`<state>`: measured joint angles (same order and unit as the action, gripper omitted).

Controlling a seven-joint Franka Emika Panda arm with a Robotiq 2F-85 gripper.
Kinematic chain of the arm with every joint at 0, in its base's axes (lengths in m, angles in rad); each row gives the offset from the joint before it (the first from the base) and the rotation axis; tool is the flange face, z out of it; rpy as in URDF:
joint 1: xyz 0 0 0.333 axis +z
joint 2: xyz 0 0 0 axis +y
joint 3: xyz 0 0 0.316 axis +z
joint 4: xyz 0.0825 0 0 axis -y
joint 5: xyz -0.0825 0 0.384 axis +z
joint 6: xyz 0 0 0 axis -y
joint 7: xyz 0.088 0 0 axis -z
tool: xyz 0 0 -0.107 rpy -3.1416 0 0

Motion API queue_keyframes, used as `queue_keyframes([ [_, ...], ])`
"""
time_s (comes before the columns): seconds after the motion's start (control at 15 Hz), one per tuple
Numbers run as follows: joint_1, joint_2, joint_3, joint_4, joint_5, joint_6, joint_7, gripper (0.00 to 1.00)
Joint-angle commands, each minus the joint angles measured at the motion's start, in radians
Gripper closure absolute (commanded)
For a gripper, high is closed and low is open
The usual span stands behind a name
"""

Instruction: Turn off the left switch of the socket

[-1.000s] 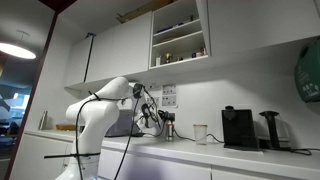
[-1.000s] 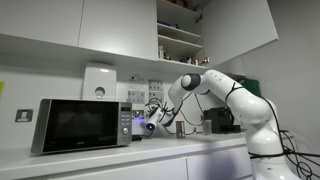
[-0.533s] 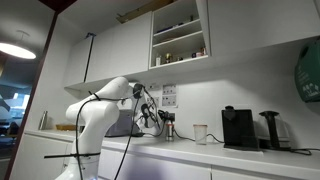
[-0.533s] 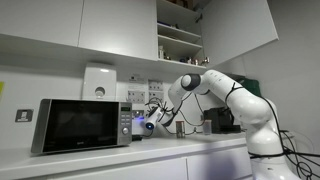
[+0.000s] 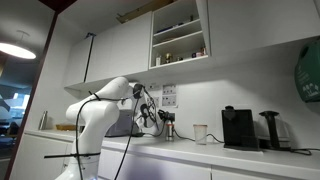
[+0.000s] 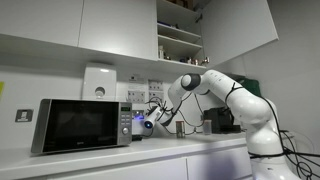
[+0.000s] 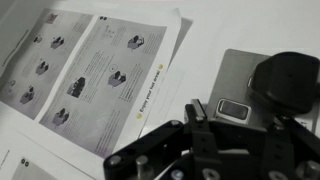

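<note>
In the wrist view the socket (image 7: pixel 245 75) is a pale plate on the wall, right of centre. Its left rocker switch (image 7: pixel 233 108) is a small rectangle, and a round black plug (image 7: pixel 291 86) fills the right side. My gripper (image 7: pixel 197 112) comes in from below with its fingers together and empty. The tips sit just left of the switch; I cannot tell if they touch it. In both exterior views the gripper (image 6: pixel 151 113) (image 5: pixel 149 109) is held up against the wall above the counter. The socket is partly hidden behind it there.
Printed notices (image 7: pixel 90 70) hang above the socket. A microwave (image 6: pixel 80 125) stands on the counter beside the arm. A coffee machine (image 5: pixel 238 128) and a white cup (image 5: pixel 200 133) stand further along. Open shelves (image 5: pixel 180 40) hang above.
</note>
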<state>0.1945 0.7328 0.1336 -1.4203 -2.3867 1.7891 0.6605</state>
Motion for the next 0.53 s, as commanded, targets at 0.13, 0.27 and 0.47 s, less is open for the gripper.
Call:
queue_keyframes([
  [0.13,-0.026,-0.040,0.046,0.010,0.110,0.135,0.049,1.00],
  [0.27,-0.028,-0.066,0.048,-0.007,0.144,0.156,0.072,1.00],
  [0.47,-0.015,-0.079,0.027,-0.014,0.160,0.159,0.062,1.00],
])
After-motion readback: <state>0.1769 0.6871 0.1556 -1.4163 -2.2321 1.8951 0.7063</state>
